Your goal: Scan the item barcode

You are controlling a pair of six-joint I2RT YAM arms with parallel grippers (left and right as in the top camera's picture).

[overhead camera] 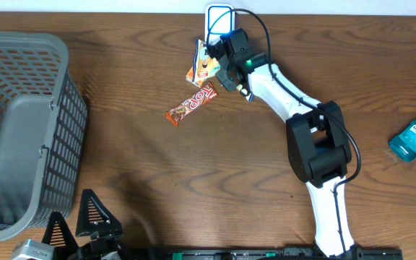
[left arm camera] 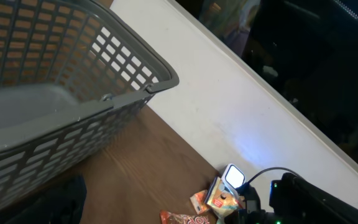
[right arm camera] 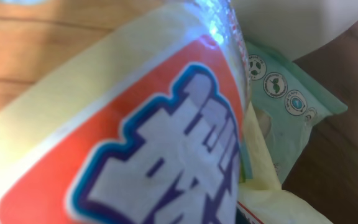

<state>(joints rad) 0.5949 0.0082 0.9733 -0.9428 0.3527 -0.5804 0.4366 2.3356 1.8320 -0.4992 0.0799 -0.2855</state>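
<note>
A yellow snack packet with an orange label stands tilted just in front of the white, glowing barcode scanner at the table's far edge. My right gripper is shut on this packet, whose printed face fills the right wrist view; its own fingers are hidden there. In the left wrist view the packet leans beside the lit scanner. My left gripper stands open at the near left edge, holding nothing.
A red-brown candy bar lies just left of the packet. A grey mesh basket fills the left side. A blue mouthwash bottle lies at the far right. A pale green wrapper shows behind the packet.
</note>
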